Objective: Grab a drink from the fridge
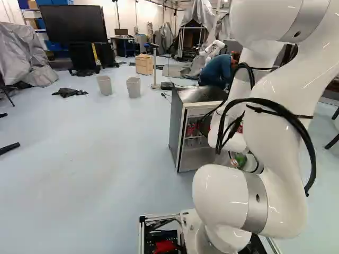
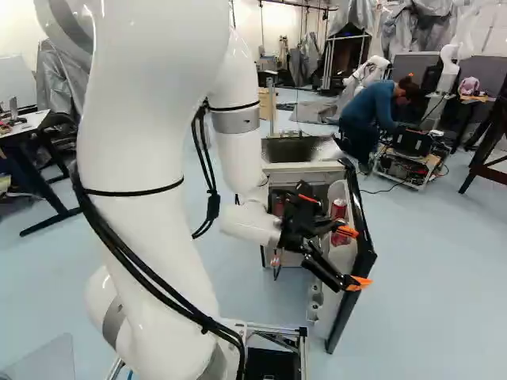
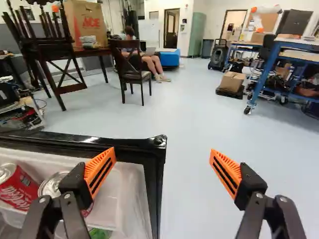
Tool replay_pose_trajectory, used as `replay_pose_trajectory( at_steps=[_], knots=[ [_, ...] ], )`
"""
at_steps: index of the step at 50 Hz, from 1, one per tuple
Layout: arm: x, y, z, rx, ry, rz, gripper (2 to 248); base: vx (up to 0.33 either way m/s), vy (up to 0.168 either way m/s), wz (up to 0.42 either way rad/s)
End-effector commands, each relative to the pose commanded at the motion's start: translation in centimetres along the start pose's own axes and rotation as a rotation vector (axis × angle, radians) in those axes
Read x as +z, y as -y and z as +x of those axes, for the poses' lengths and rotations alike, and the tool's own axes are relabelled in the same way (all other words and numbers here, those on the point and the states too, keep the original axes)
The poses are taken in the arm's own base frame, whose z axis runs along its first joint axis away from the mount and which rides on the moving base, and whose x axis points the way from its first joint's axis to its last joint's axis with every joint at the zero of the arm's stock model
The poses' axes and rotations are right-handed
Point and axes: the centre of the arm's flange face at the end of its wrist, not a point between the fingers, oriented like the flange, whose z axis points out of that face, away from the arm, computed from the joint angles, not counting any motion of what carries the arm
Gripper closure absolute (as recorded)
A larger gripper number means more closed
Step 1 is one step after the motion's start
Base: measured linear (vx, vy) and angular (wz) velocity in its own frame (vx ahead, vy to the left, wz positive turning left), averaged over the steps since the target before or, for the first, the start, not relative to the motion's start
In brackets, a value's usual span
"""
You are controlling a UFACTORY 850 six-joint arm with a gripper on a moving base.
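Right of the middle in the right base view, the gripper (image 2: 352,257) has its fingers wide apart, near the red cans (image 2: 338,210) which stand in the opened fridge door (image 2: 344,318).

So the fridge (image 1: 177,124) has a shiny, metallic-looking top, and its door (image 2: 358,245) has a glossy black frame around a smooth, milky plastic inner shelf (image 3: 119,191). The cans (image 3: 19,188) in that door are shiny metal. Close to the fridge, the arm (image 1: 280,132) is slick glossy white with satin metal bands (image 1: 257,203), and the orange pads (image 3: 99,172) look matt and ribbed. Beyond the fridge door there's a dark wood chair (image 3: 130,74) with a slight sheen, plus a matt cardboard box (image 3: 232,81). Floor (image 1: 106,169) around the fridge is smooth, faintly glossy.
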Motion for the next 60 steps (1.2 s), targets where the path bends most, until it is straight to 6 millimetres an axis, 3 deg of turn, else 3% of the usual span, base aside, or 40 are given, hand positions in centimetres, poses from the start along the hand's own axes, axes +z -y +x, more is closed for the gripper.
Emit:
replay_pose_trajectory(
  at_steps=[60],
  knots=[
    [12.9,5.1,2.6,0.172,-0.056,-0.223,3,0.0,0.0,0.0]
  ],
)
